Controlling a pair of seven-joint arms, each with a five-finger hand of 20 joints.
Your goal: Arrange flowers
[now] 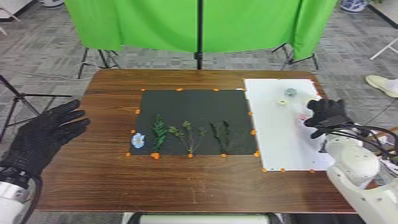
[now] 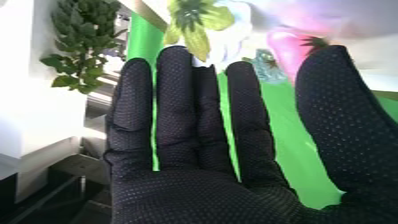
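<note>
My right hand (image 1: 328, 116) is over the right edge of the white sheet (image 1: 280, 135). Straight fingers of that right hand (image 2: 195, 130) hold nothing in the right wrist view. Beyond them are a pink flower (image 2: 286, 49), a pale blue-green flower (image 2: 268, 66) and a white flower with green leaves (image 2: 233, 30). On the sheet lie a blue-green flower (image 1: 290, 92) and a yellowish one (image 1: 282, 102); some pink (image 1: 303, 118) shows beside the right hand. My left hand (image 1: 55, 127) is open at the table's left edge. The black sheet (image 1: 191, 107) bears a blue flower (image 1: 138, 140) and several green stems (image 1: 160, 131).
Orange dots line both sheets on the brown table (image 1: 169, 187). A green cloth (image 1: 151, 22) hangs on a stand behind the table. A leafy plant (image 2: 82, 40) stands farther off in the right wrist view.
</note>
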